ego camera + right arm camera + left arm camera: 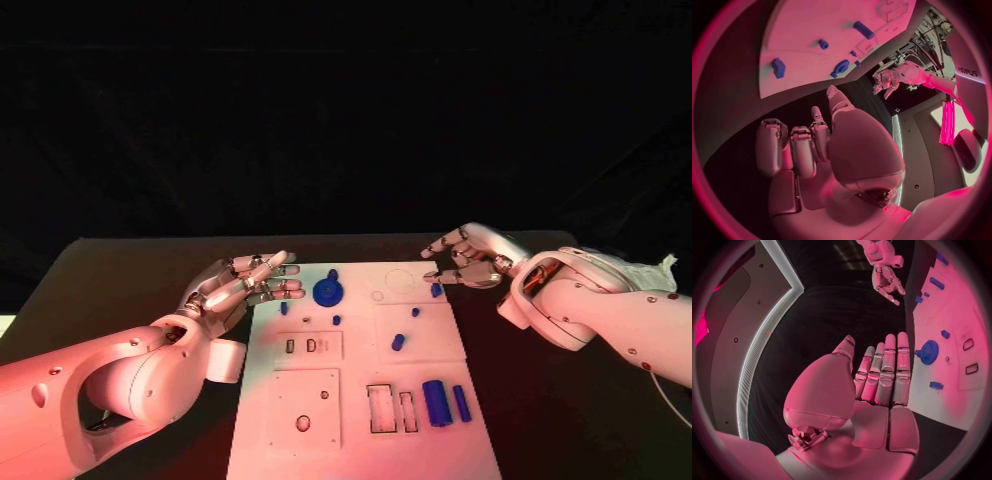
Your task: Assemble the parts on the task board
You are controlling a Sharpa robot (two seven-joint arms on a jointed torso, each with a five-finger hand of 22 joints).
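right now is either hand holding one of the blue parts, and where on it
Nothing is held. The left hand hovers beside the task board with fingers straight and bare. The right hand hovers near the board's far corner, fingers partly curled and holding nothing.

I see the black table stretching across my head view, its far edge meeting a dark backdrop. Directly on it, in the middle, lies the white task board, running lengthwise from the near edge toward the far side. Bare tabletop shows on both sides of the board. From my left wrist camera, the same black surface borders the board's edge.
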